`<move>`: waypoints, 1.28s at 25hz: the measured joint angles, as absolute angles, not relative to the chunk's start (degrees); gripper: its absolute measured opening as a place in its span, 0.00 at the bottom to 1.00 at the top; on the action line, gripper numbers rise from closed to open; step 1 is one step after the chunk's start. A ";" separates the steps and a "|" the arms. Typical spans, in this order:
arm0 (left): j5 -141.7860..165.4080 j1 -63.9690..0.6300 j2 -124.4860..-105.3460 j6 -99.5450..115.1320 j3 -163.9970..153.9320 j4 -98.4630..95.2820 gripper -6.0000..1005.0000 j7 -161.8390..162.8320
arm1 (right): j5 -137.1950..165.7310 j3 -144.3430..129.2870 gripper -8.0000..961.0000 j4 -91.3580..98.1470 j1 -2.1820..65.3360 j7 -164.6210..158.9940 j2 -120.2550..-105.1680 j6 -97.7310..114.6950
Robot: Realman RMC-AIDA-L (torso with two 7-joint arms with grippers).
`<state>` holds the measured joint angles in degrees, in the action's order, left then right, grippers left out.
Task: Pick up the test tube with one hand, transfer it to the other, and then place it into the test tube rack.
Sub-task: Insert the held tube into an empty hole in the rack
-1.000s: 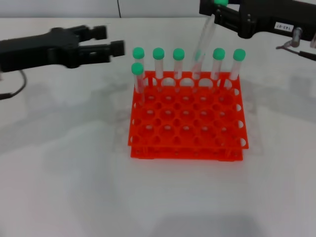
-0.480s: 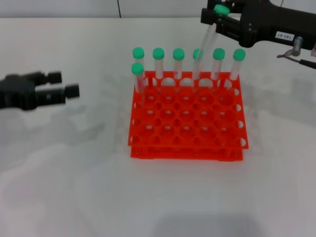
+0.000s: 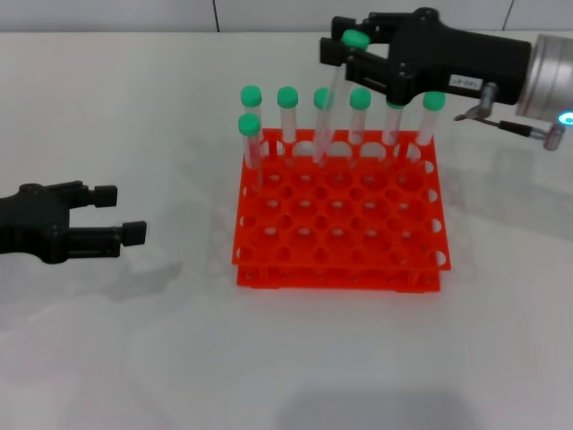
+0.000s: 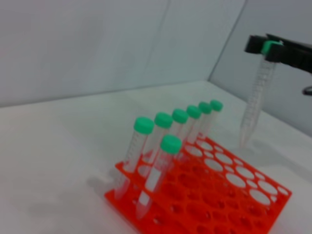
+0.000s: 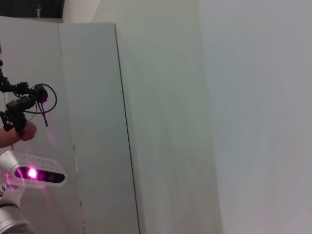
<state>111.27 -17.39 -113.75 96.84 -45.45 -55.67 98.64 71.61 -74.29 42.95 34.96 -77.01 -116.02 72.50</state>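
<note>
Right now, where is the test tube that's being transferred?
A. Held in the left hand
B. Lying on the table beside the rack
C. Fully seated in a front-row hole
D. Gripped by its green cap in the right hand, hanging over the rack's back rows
D: the right hand pinches the test tube at its cap above the test tube rack, while the left hand is empty above the table.

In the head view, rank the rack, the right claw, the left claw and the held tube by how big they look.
1. The test tube rack, largest.
2. The right claw, black body included.
3. The left claw, partly cut off by the frame edge, so its rank against the right claw is unsure.
4. The held test tube, smallest.
</note>
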 joint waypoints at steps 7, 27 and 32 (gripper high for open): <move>114.20 -17.29 -113.12 98.08 -45.40 -55.36 0.88 96.13 | 65.73 -81.47 0.30 43.42 35.43 -74.41 -116.07 67.56; 115.46 -17.94 -113.09 98.26 -45.35 -55.24 0.87 94.79 | 52.94 -91.66 0.30 40.05 37.42 -64.19 -116.19 56.41; 115.33 -18.03 -113.11 98.25 -45.35 -54.59 0.87 94.74 | 47.62 -94.56 0.30 36.37 38.99 -60.11 -116.19 55.22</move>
<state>115.33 -18.03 -113.11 98.25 -45.35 -54.59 94.74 47.62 -94.56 36.37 38.99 -60.11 -116.19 55.22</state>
